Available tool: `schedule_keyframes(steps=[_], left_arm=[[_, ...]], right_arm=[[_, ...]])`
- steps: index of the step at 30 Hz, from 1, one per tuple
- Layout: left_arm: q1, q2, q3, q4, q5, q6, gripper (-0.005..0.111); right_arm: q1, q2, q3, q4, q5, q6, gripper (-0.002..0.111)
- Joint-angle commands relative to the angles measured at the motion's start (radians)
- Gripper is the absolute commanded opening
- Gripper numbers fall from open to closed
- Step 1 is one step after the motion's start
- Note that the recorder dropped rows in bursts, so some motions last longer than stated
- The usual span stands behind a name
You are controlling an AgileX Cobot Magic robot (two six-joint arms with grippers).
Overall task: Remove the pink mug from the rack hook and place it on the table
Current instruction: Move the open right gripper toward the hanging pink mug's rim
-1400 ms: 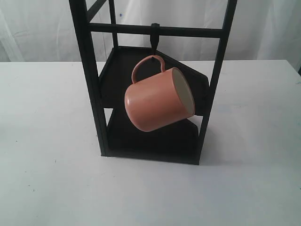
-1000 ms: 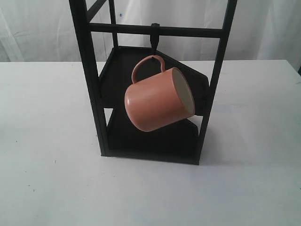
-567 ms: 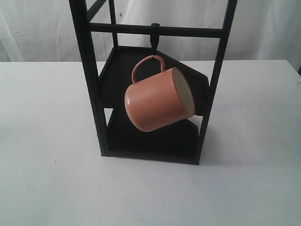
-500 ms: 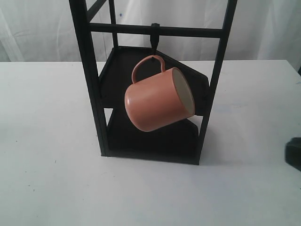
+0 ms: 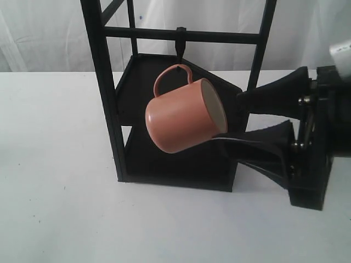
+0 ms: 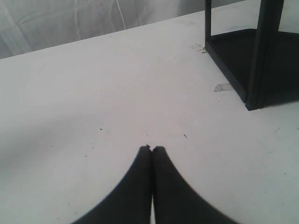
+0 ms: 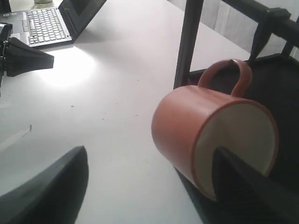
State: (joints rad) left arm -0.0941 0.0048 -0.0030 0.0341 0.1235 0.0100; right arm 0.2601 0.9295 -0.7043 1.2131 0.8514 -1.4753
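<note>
Hanging by handle from hook (image 5: 180, 45) of rack (image 5: 104, 82), mug (image 5: 184, 118) tilts, mouth toward right end effector (image 5: 233, 118), spread wide at rim, contact unclear. Left end effector (image 6: 152, 148) pressed together above counter (image 5: 55, 164). Mug likely light, rigid, slick; pinch wall at rim.

Exterior fronts rack (image 5: 102, 82); right wrist near mug (image 7: 187, 121); left wrist over table (image 6: 93, 93)

Backdrop of white draped curtain (image 5: 44, 33), open laptop (image 7: 46, 25) off to one side, bright glare patch (image 7: 65, 70) beside it
</note>
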Motion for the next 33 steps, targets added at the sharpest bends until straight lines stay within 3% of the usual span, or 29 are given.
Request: schedule_keyframes(steps=[1,17,33], left_arm=[[0.004,-0.005,0.003,0.002,0.003,-0.01,0.0],[0.004,-0.005,0.003,0.002,0.003,-0.01,0.0],[0.004,-0.005,0.003,0.002,0.003,-0.01,0.0]], right_arm=[[0.001,0.072,-0.017,0.072,-0.035,-0.072,0.069],[0.083,0.298,-0.085,0.068,-0.079,-0.1,0.069],[0.243,0.409,-0.141,0.085,-0.221,-0.157,0.069]])
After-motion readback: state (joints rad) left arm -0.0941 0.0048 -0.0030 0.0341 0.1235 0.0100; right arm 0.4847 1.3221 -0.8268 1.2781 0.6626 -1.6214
